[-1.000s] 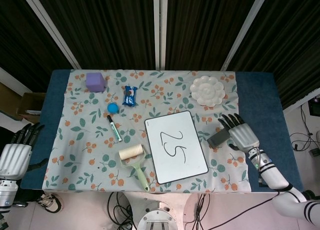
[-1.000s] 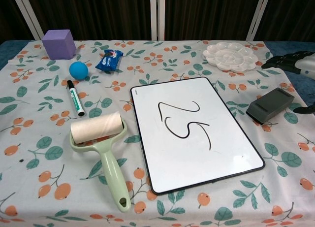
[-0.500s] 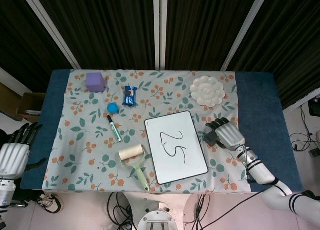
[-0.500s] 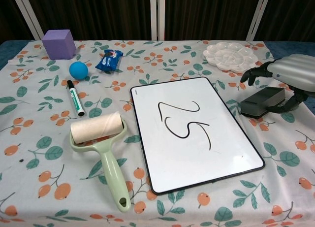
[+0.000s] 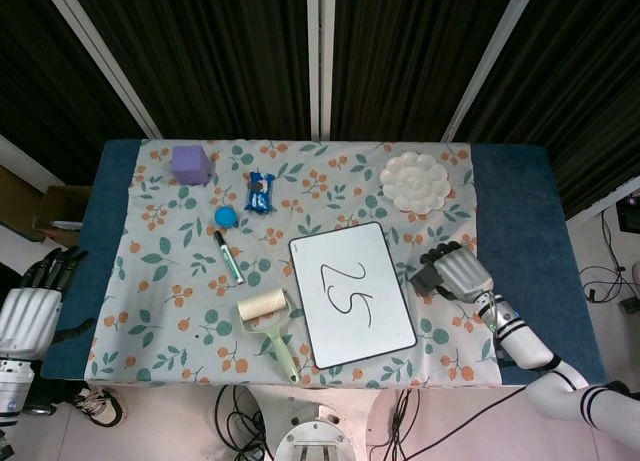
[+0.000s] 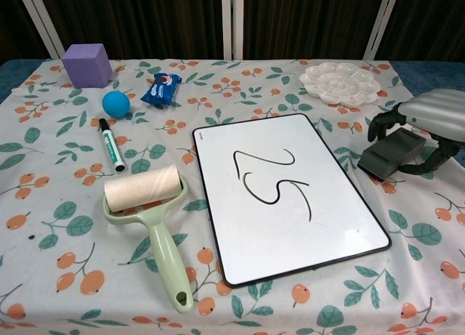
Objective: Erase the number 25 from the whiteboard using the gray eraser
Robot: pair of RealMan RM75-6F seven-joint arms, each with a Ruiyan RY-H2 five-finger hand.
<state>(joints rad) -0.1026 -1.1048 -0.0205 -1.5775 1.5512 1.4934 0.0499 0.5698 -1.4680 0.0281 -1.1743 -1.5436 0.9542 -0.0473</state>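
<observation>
The whiteboard lies on the floral cloth right of centre, with "25" written in black on it. The gray eraser sits on the cloth just past the board's right edge. My right hand arches over the eraser and grips it, fingers curled over its far side and thumb on the near side. My left hand hangs off the table's left edge with fingers spread, holding nothing; only the head view shows it.
A green lint roller lies left of the board. Further left and back are a marker, a blue ball, a purple cube and a snack packet. A white palette sits behind the eraser.
My right hand moved in from the right over the eraser and curled its fingers around it. The eraser shifted slightly. The left hand has barely moved.
</observation>
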